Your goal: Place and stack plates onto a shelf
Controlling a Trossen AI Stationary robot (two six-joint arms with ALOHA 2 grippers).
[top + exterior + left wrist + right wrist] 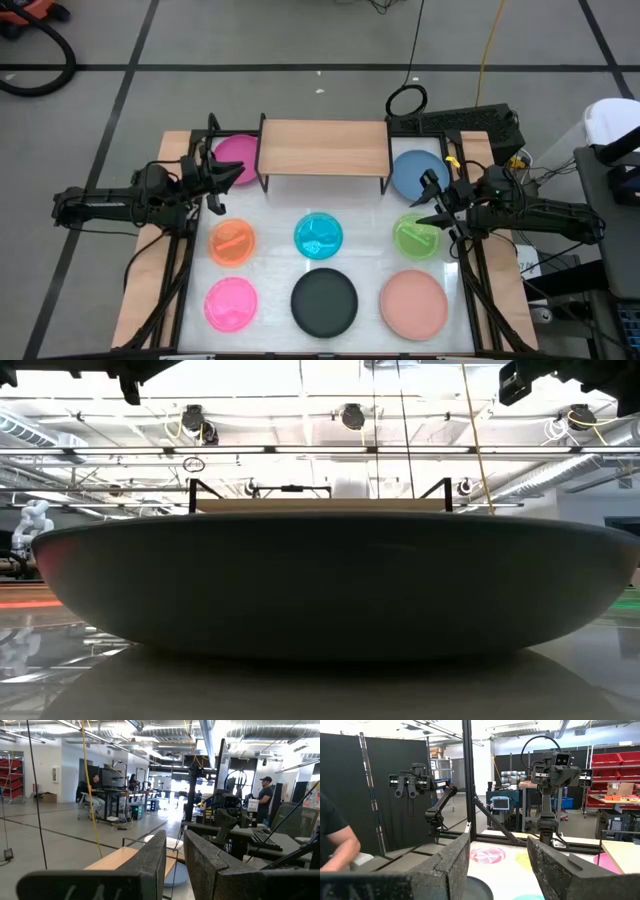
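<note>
Hovering, my left gripper (222,178) gapes slightly, empty; right gripper (432,200) about half open, empty; no readable writing.

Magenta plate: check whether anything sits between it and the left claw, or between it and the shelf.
Nothing visible blocks either way. In the high view the left claw hangs at the magenta plate's edge, and the plate lies right beside the shelf's left end. The shelf top is bare.
</note>
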